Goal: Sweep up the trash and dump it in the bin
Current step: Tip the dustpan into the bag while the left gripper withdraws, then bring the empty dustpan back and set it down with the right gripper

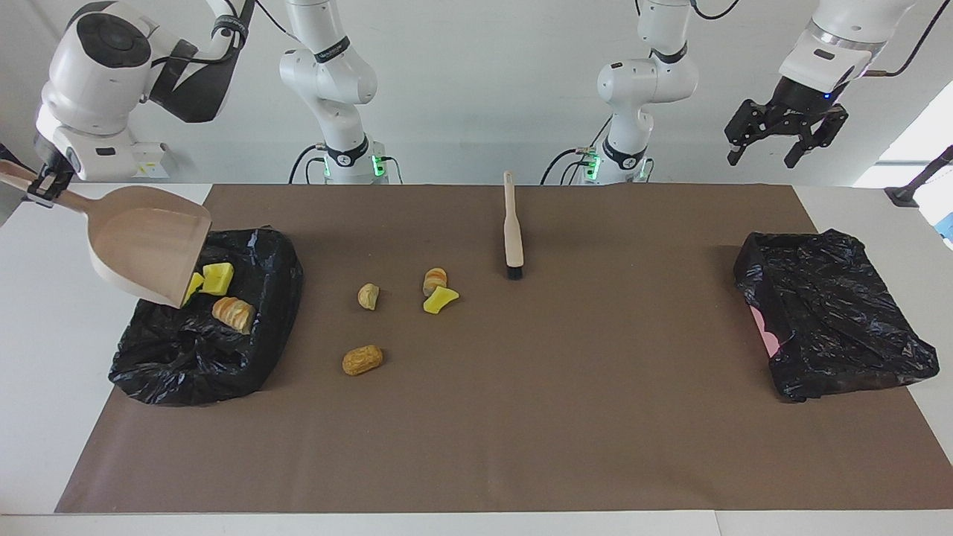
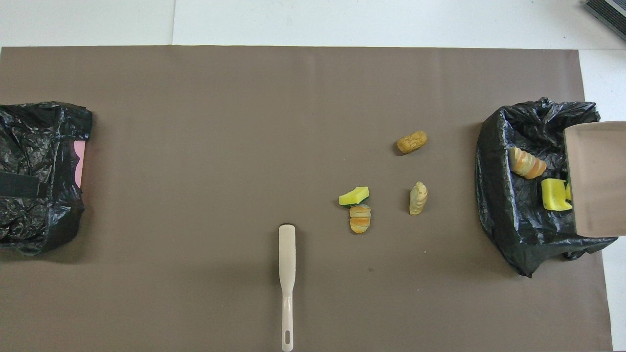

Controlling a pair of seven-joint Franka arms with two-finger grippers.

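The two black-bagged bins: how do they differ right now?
Contents: the bin at the right arm's end holds trash, two yellow sponge pieces and a bread chunk; the bin at the left arm's end shows none.
Overhead: the dustpan hangs tilted over the first; the left gripper's finger is over the second.
Liner: pink shows at the second's edge only.
Both sit on the brown mat.

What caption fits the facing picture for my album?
Right gripper tips the dustpan over the bin; four trash pieces wait.
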